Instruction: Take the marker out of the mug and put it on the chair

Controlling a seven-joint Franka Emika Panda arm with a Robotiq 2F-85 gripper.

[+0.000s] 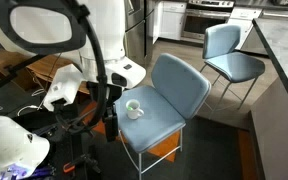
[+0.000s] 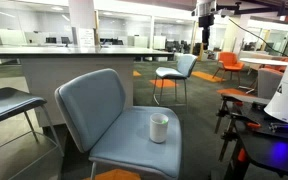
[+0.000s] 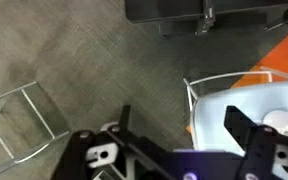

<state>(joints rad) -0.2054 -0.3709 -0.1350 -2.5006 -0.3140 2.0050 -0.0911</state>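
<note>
The light blue-grey chair (image 1: pixel 169 92) stands in the middle in both exterior views (image 2: pixel 99 105). Its front corner shows in the wrist view (image 3: pixel 234 100). The white mug (image 1: pixel 133 108) stands upright on the seat (image 2: pixel 159 127) and is cut off at the right edge of the wrist view (image 3: pixel 287 120). The marker shows its green end inside the mug. My gripper (image 1: pixel 109 122) hangs open and empty, high above the floor and just off the seat's edge to the side of the mug. It also shows in an exterior view (image 2: pixel 206 12) and in the wrist view (image 3: pixel 182 130).
A similar blue chair (image 1: pixel 229 50) stands further back (image 2: pixel 177 68). A long counter (image 1: pixel 284 60) runs along one side. A stool (image 2: pixel 9 100) and dark stands (image 2: pixel 246 115) flank the chair. A wire frame (image 3: pixel 19 120) stands on the carpet below me.
</note>
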